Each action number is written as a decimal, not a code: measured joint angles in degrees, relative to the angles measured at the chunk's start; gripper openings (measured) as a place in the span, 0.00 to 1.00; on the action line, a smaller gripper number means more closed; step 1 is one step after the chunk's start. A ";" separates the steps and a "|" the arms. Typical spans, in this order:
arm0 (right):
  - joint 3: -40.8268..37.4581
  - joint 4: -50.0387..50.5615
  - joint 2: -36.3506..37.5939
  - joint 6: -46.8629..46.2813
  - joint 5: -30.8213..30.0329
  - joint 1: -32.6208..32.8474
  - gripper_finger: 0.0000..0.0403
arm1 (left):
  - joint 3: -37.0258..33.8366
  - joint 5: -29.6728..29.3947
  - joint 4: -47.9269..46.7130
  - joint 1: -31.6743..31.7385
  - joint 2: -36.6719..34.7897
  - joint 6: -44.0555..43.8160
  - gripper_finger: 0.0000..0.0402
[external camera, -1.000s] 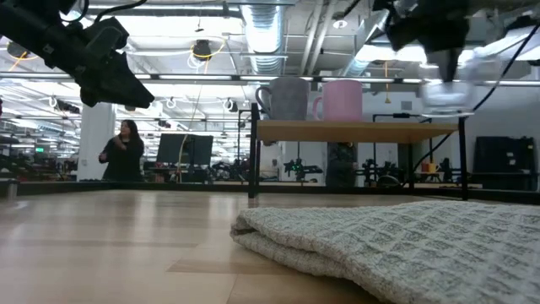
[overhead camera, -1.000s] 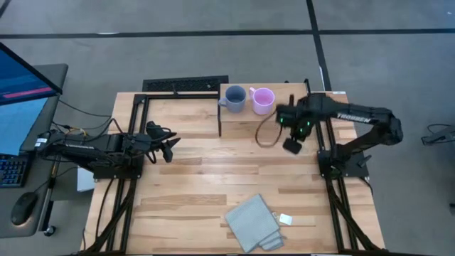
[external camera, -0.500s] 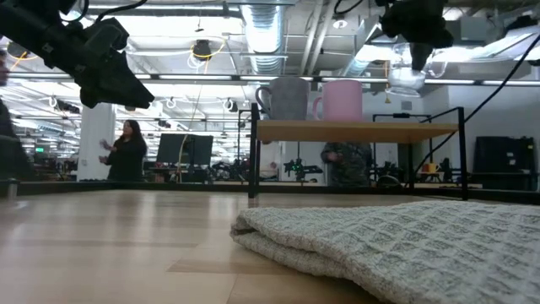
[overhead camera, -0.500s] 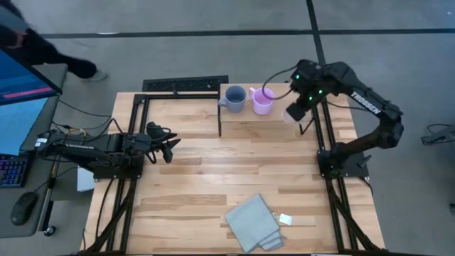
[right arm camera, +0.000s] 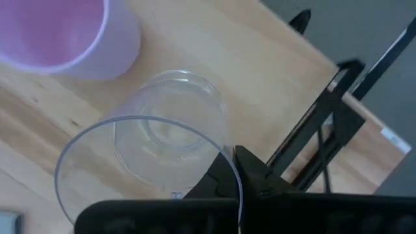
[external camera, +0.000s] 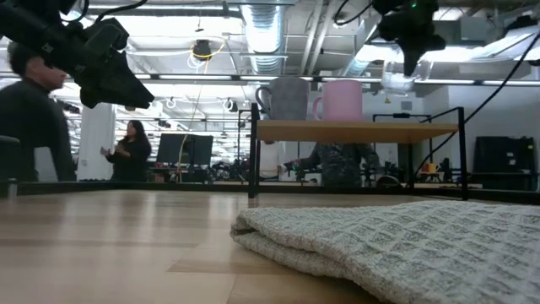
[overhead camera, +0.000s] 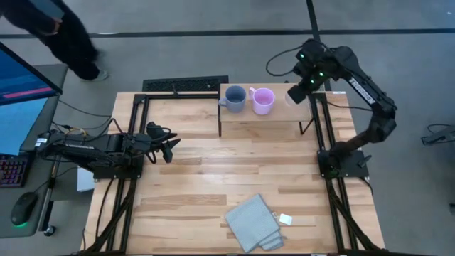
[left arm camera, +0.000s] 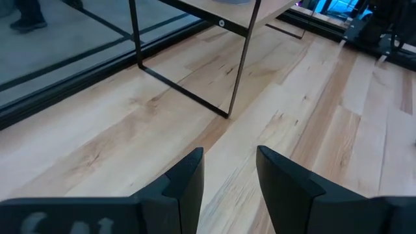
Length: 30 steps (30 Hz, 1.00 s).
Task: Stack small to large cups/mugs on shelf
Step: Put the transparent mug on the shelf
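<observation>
The light-wood shelf (overhead camera: 277,119) stands at the table's far side. A blue-grey mug (overhead camera: 234,98) and a pink-lilac mug (overhead camera: 263,100) stand upright on it, side by side. My right gripper (overhead camera: 296,92) is shut on the clear cup (right arm camera: 166,133) above the shelf's right end, just right of the pink mug (right arm camera: 65,32). In the low view the cup (external camera: 398,81) hangs above the shelf top (external camera: 354,131). My left gripper (overhead camera: 168,148) is open and empty over the table's left side; it also shows in the left wrist view (left arm camera: 229,172). My right gripper holds the clear cup by its rim (right arm camera: 220,151), on the side away from the pink mug. The cup's wall sits between the two fingers, one finger (right arm camera: 218,179) inside and one outside. The fingers come from above. The cup hangs upright, mouth up, clear of the shelf.
A folded grey-blue cloth (overhead camera: 252,222) and a small white tag (overhead camera: 286,219) lie near the table's near edge. A person (overhead camera: 64,32) walks beyond the far left corner. A monitor and keyboard stand off the left edge. Bare wood lies between the arms.
My right gripper has risen and gone toward the far edge with the clear cup, from in front of the shelf's right end to above it, beside the pink mug. The cup stays upright in the hold. A person has walked in at the far left.
</observation>
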<state>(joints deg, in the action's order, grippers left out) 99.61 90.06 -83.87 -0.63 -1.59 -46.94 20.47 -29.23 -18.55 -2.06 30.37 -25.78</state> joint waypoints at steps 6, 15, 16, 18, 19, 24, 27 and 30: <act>6.85 -0.21 -7.27 2.51 0.01 -0.16 0.01 | 0.00 0.36 -0.02 0.00 0.00 -0.90 0.33; 8.13 -0.04 -9.19 2.17 -1.50 -2.04 0.01 | 0.00 0.52 -0.02 -0.01 -0.02 -1.05 0.33; 8.14 -0.05 -9.19 2.03 -1.48 -2.10 0.01 | 0.00 0.50 -0.02 -0.01 0.00 -1.05 0.33; 8.15 -0.04 -9.19 1.04 -1.50 -2.20 0.01 | 0.00 0.50 -0.02 -0.01 -0.01 -1.05 0.33; 8.13 -0.04 -9.19 0.67 -1.48 -2.34 0.01 | 0.00 0.49 -0.02 -0.01 0.00 -1.05 0.33; 8.13 -0.04 -9.19 0.10 -1.30 -2.45 0.01 | 0.00 0.48 -0.02 -0.01 0.00 -1.05 0.33; 8.13 -0.04 -9.17 -0.07 -1.30 -2.45 0.01 | 0.00 0.48 -0.04 -0.01 0.00 -1.05 0.33; 7.50 -0.07 -9.08 -0.89 -2.43 -2.41 0.01 | 0.00 0.46 -0.02 -0.01 0.00 -1.05 0.33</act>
<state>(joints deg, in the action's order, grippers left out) 107.11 89.99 -92.95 -1.52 -4.03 -49.35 20.47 -28.77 -18.57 -2.07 30.37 -26.83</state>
